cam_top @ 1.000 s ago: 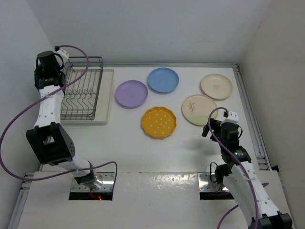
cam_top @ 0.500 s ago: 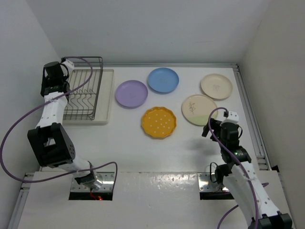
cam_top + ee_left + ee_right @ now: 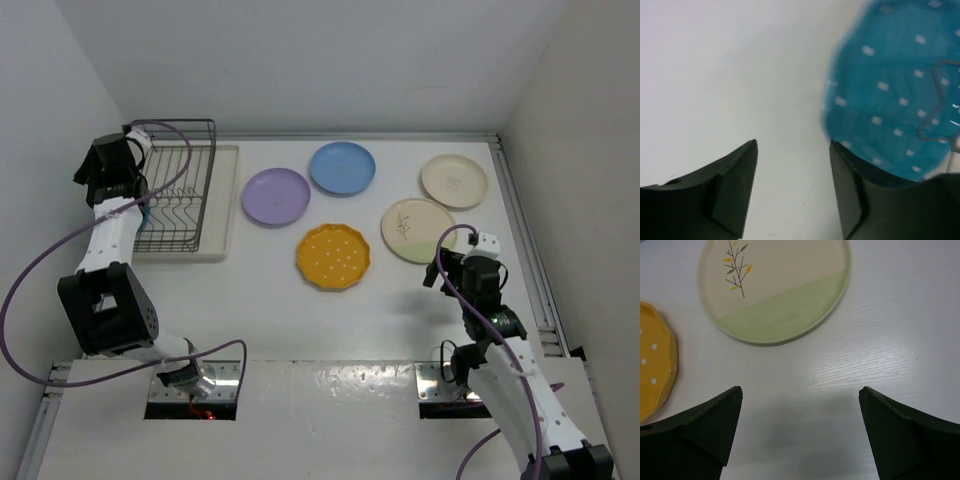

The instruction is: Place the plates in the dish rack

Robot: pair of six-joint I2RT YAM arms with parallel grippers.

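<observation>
- Right wrist view showed the right gripper [image 3: 800, 390] hanging over the bare bench [image 3: 900, 340], jaws spread wide and empty. The sprig plate [image 3: 775, 285] lay just beyond, and the orange plate [image 3: 655, 360] lay at the frame's left edge.
- Farther out, the lilac plate [image 3: 275, 195], blue plate [image 3: 342, 167] and plain cream plate [image 3: 454, 181] lay flat and apart.
- Farthest, at the dish rack [image 3: 208, 190], the left gripper [image 3: 793, 144] had its jaws parted around nothing. The teal plate [image 3: 890, 100] sat beside one finger, behind a rack wire.
- We judged one plate racked and five waiting. The next move called for catching a flat plate's rim, probably the sprig plate's, and tipping it upright between the prongs.
</observation>
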